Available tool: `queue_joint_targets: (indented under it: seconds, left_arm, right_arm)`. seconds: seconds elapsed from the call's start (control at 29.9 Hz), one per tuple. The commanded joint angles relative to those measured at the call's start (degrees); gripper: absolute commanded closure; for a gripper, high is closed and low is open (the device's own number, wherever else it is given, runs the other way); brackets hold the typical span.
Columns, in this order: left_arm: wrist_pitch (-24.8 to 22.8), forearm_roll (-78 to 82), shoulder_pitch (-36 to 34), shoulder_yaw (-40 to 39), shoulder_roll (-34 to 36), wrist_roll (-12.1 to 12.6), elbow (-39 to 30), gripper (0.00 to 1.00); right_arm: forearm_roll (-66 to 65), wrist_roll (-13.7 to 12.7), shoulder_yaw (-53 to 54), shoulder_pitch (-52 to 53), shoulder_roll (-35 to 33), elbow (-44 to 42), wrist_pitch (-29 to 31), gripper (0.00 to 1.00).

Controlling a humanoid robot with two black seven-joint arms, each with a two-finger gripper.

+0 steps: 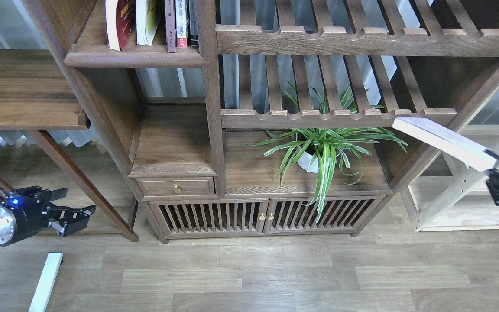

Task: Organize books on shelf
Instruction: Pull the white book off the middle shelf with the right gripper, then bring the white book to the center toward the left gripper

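The shelf [134,58] is the dark-brown board at the top left. On it stand the red book [119,24] and the yellow-green book [147,21], next to thin maroon, white-red and dark books. My right gripper [498,167], at the right edge, is shut on the pale lavender-white book [442,139]. It holds the book tilted, and the book's far corner is close to the lower slatted rack's front rail [336,117]. My left gripper [76,202] is open and empty, low at the left, above the floor.
A potted spider plant [319,151] stands under the lower slatted rack. A second slatted rack [362,40] is above. A small drawer [176,187] and slatted cabinet doors [267,215] are below. Pale wood shelving [470,212] stands at the right and a dark table [20,91] at the left.
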Motion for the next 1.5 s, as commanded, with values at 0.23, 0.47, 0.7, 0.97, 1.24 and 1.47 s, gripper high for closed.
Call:
queue_joint_targets:
  seconds: [0.23, 0.47, 0.7, 0.97, 1.24, 1.47]
  left_arm:
    - [-0.01, 0.09, -1.58, -0.86, -2.62, -0.28, 0.54, 0.14]
    - [-0.01, 0.09, -7.11, -0.77, -6.48, 0.59, 0.45, 0.14]
    - [-0.53, 2.8, -12.47, 0.28, -10.17, 0.86, 0.45, 0.14]
    - [-5.09, 10.01, -15.55, 0.72, -14.39, 2.52, 0.45, 0.14]
    - [-17.14, 13.97, -16.35, 1.6, -19.13, 7.27, 2.11, 0.13]
    - [-21.36, 14.24, -16.35, 7.04, -24.58, 7.89, 5.89, 0.12]
  right_arm:
    - [0.58, 0.03, -0.33, -5.96, -4.39, 0.69, -0.01, 0.94]
    - [-1.09, 0.03, -0.77, -6.06, -3.69, 0.25, 4.15, 0.93]
    - [-6.01, 0.03, -0.24, -3.51, 2.45, -1.33, 17.69, 0.93]
    - [-8.74, 0.03, -0.24, 1.41, 11.15, -2.21, 30.17, 0.93]
    - [-9.79, 0.03, -0.24, 7.21, 19.76, -2.21, 40.37, 0.93]
    - [-9.7, 0.03, -0.24, 8.98, 27.06, -2.21, 43.81, 0.93]
